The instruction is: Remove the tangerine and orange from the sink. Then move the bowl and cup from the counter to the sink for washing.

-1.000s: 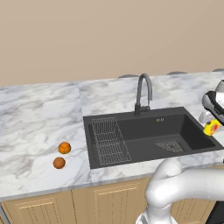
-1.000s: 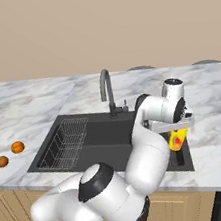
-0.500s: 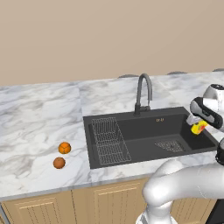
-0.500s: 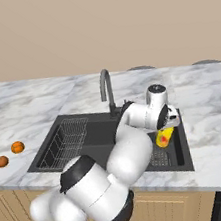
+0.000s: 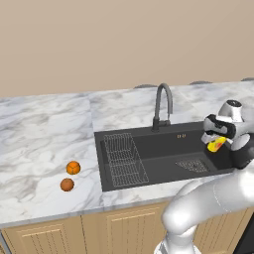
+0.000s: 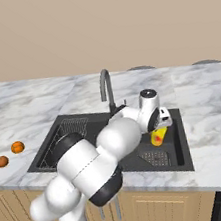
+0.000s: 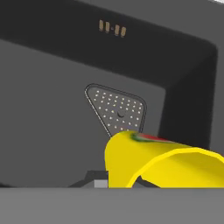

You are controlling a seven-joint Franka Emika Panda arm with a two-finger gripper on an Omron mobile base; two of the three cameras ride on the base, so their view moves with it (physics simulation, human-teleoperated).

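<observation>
Marble surface (image 5: 44, 129) is seen ringing the sink (image 5: 149, 163) in the left base view, the yellow, red-marked cup (image 5: 216, 144) being held tilted over its right end by the clenched jaws, while the right base view shows that cup (image 6: 158, 136) above the open basin, and the hand view shows it (image 7: 162, 162) over the drain strainer (image 7: 117, 110).

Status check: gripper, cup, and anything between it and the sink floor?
Gripper shut on cup, held tilted over right side of sink. Drain strainer below; nothing in the way. Both fruits out on counter.
</observation>
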